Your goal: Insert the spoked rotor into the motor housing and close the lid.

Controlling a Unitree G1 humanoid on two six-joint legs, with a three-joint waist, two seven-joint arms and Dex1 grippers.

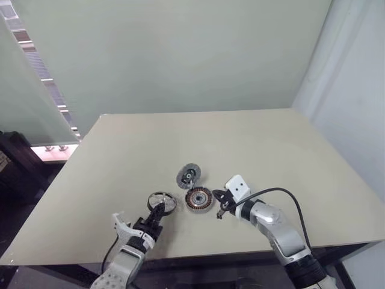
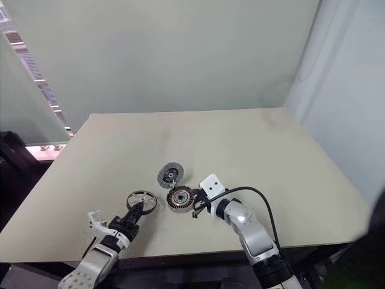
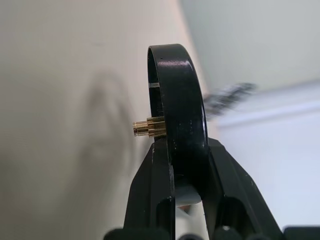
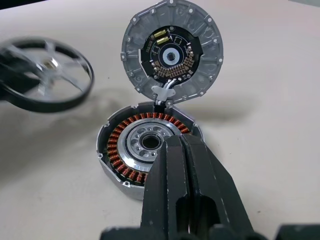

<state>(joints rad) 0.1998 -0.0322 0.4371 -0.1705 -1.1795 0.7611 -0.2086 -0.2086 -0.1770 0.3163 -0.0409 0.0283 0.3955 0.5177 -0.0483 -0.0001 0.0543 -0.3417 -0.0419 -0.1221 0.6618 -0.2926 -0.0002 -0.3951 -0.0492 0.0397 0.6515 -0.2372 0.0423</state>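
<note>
Here the left tool (image 1: 157,215) is clamped on the rim of the black spoked rotor wheel with silvery spokes and a small brass hub (image 1: 162,203), holding it near the desk's front edge, left of the middle. In the left wrist view the rotor (image 3: 176,115) stands edge-on between the two black fingers (image 3: 150,190), its brass hub jutting to one side.

Just beside it, toward the right edge, sits the round grey metal motor housing with a ring of copper windings (image 1: 199,199) on the beige desk (image 1: 252,150). Behind the housing, toward the far edge, the thin round lid with a grey rim and dark circuit centre (image 1: 188,175) stands tilted up, joined to the housing's far rim by short wires.

The right tool (image 1: 220,212) is clenched with nothing between its fingers, its tip at the housing's right rim; whether it touches cannot be told.
</note>
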